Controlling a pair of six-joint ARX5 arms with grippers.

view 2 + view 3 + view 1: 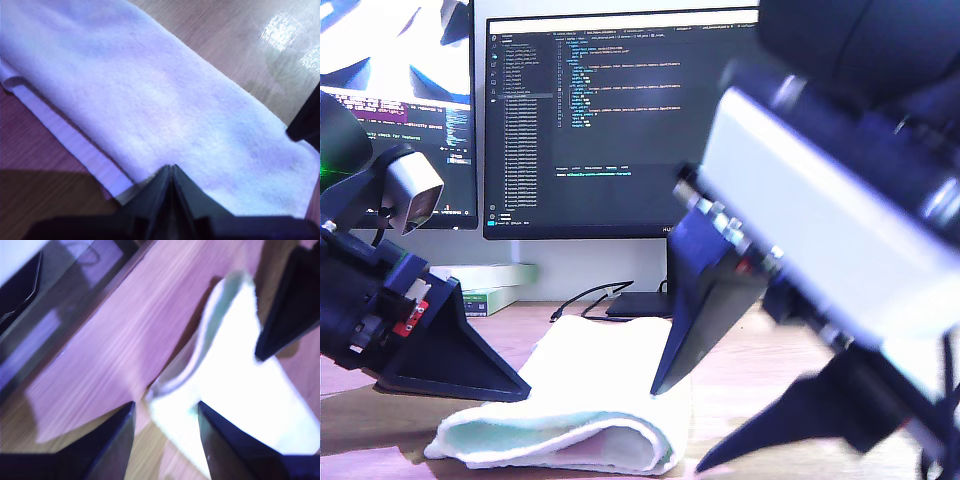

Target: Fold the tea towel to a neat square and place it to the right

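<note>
towel lies folded into a long strip on the table, near the front middle of the exterior view, running away from the camera. Doubled layers show at the near end, faint mint tint on the side at the exterior view's left, lower layer's edge sticking out along one long side in the first wrist view

my first gripper: jaws pressed together, tip right at the towel's long edge at the exterior view's left. Cannot tell if any cloth is caught between them

my second gripper: jaws spread, coming in from the exterior view's right. One finger sits on the towel's top, the other finger is beside the towel just above the table, with the towel's edge between them. Not clamped on anything

behind: a monitor with code on screen, a cable at its foot, and flat boxes toward the exterior view's left
</note>
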